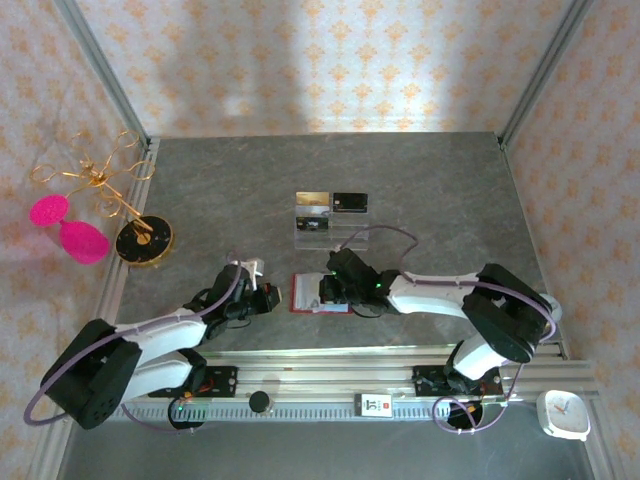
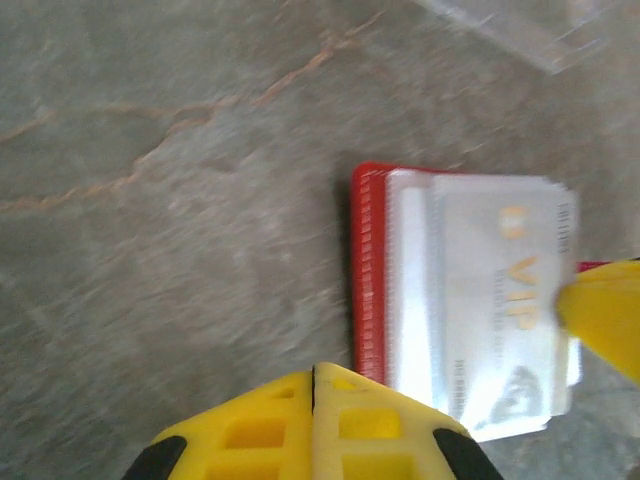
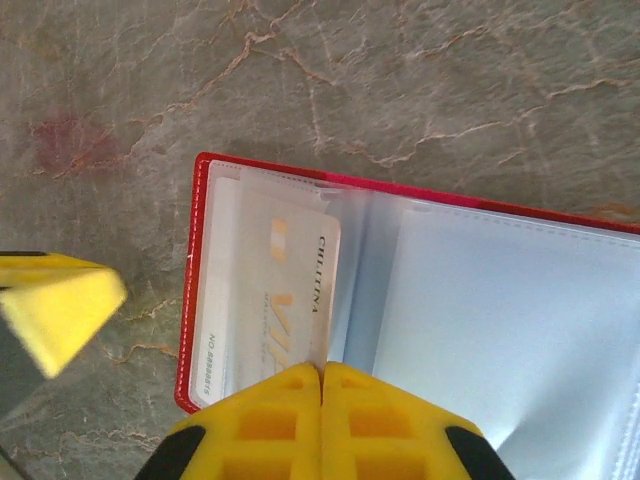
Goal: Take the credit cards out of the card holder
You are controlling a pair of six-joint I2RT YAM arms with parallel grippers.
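The red card holder [image 3: 200, 262] lies open on the table, its grey-blue sleeves [image 3: 500, 300] facing up. A whitish VIP credit card [image 3: 288, 290] sticks partly out of the left sleeve. My right gripper [image 3: 322, 368] is shut on that card's near edge. In the top view the right gripper [image 1: 330, 291] sits over the card holder [image 1: 304, 303]. My left gripper [image 2: 315, 372] is shut with nothing between its fingers, its tip just short of the red edge of the card holder [image 2: 368, 270], beside the whitish card [image 2: 500, 300]. The darker card is in the clear stand.
A clear acrylic stand [image 1: 326, 226] with a gold card [image 1: 312, 199] and a glossy black card [image 1: 350, 203] stands just beyond the wallet. A gold wire stand [image 1: 100, 180], pink pieces [image 1: 80, 240] and a black disc [image 1: 143, 240] are at the left. A white clock [image 1: 563, 415] sits near right.
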